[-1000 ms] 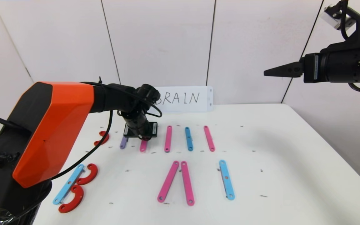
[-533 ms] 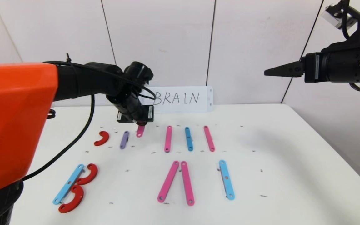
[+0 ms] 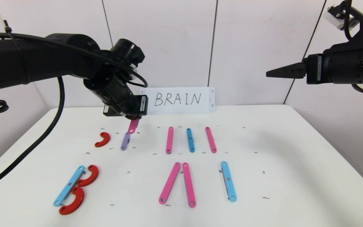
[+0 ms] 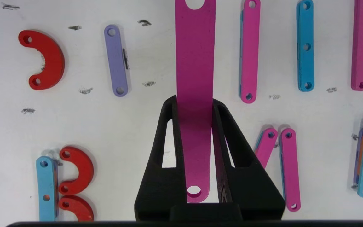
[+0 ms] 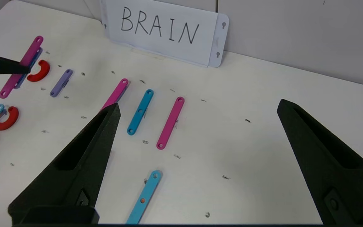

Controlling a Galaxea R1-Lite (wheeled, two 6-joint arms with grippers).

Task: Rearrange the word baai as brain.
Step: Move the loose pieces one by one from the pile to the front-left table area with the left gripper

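Observation:
My left gripper (image 3: pixel 131 118) is shut on a pink bar (image 3: pixel 133 126) and holds it in the air above the far end of a short purple bar (image 3: pixel 125 141). In the left wrist view the pink bar (image 4: pixel 195 63) sticks out from between the fingers (image 4: pixel 169 132). A red curve (image 3: pixel 102 139) lies left of the purple bar. Pink (image 3: pixel 169 139), blue (image 3: pixel 190 140) and pink (image 3: pixel 210 139) bars lie in the back row. In the front row lie a blue bar (image 3: pixel 69 185) with two red curves (image 3: pixel 88 176), two pink bars (image 3: pixel 169 183) meeting at the top, and a blue bar (image 3: pixel 228 181). My right gripper (image 3: pixel 271 73) is open, parked high at the right.
A white card with handwritten BRAIN (image 3: pixel 181 99) leans on the wall at the table's back edge. Small dark marks dot the white table (image 3: pixel 295 151). The table's right part holds no pieces.
My left arm has risen and swung back and to the left, lifting the pink bar off the table from beside the purple bar. The right arm has not moved.

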